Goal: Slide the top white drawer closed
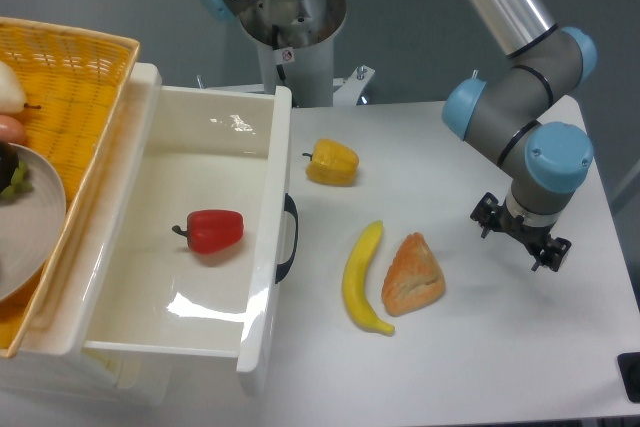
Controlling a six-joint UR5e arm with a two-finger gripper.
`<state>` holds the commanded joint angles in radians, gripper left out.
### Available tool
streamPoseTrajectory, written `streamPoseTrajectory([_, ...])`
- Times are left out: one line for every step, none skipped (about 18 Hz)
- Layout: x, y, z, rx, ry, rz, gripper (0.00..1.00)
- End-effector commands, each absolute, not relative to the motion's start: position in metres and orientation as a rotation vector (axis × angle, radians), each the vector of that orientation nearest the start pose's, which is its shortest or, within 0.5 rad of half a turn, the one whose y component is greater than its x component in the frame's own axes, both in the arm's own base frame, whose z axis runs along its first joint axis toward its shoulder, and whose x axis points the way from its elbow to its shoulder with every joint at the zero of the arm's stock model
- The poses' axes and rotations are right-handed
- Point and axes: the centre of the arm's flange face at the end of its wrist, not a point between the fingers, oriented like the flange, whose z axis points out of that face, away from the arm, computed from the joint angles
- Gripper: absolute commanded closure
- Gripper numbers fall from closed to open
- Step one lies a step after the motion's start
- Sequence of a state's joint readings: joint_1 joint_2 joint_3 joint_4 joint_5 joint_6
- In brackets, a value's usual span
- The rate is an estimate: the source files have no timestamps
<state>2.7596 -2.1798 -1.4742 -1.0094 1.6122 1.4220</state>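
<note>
Standing pulled far out over the desk [480, 367], the top white drawer [170, 287] holds a red pepper [212, 231], its black handle [288, 239] facing the arm. The tool [520, 236] hangs well off on the handle's side, beyond a banana [364, 280] and a pastry [412, 275]. Its fingers seem wide open and empty (too small to be sure). Closing means pushing the front panel straight toward the cabinet, away from the tool.
</note>
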Motion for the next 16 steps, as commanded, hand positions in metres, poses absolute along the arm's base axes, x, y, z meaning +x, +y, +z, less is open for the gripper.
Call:
streamPoseTrajectory([-0.5909, 0.3777, 0.2240, -3.145, 0.369, 0.095, 0.00])
streamPoseTrajectory([-0.5905, 0.3775, 0.2233, -3.146, 0.369, 0.092, 0.00])
streamPoseTrajectory([-0.5908, 0.3777, 0.2228, -3.146, 0.369, 0.090, 0.00])
streamPoseTrajectory([-0.5908, 0.3777, 0.2227, -3.146, 0.369, 0.090, 0.00])
streamPoseTrajectory([-0.5907, 0.3776, 0.2238, -3.146, 0.369, 0.092, 0.00])
streamPoseTrajectory([-0.5911, 0.3768, 0.2236, -3.145, 0.367, 0.089, 0.00])
streamPoseTrajectory([-0.5913, 0.3769, 0.2238, -3.145, 0.367, 0.092, 0.00])
streamPoseTrajectory([-0.5911, 0.3770, 0.2248, -3.143, 0.367, 0.093, 0.00])
streamPoseTrajectory([-0.5911, 0.3770, 0.2248, -3.143, 0.364, 0.093, 0.00])
streamPoseTrajectory([-0.5914, 0.3771, 0.2266, -3.142, 0.364, 0.098, 0.00])
streamPoseTrajectory([-0.5916, 0.3772, 0.2267, -3.142, 0.357, 0.100, 0.00])
streamPoseTrajectory([-0.5916, 0.3774, 0.2269, -3.140, 0.356, 0.102, 0.00])
streamPoseTrajectory([-0.5916, 0.3774, 0.2269, -3.140, 0.356, 0.102, 0.00])
streamPoseTrajectory([-0.5916, 0.3774, 0.2269, -3.140, 0.354, 0.102, 0.00])
streamPoseTrajectory([-0.5916, 0.3774, 0.2269, -3.140, 0.354, 0.102, 0.00])
streamPoseTrajectory([-0.5922, 0.3765, 0.2269, -3.141, 0.347, 0.102, 0.00])
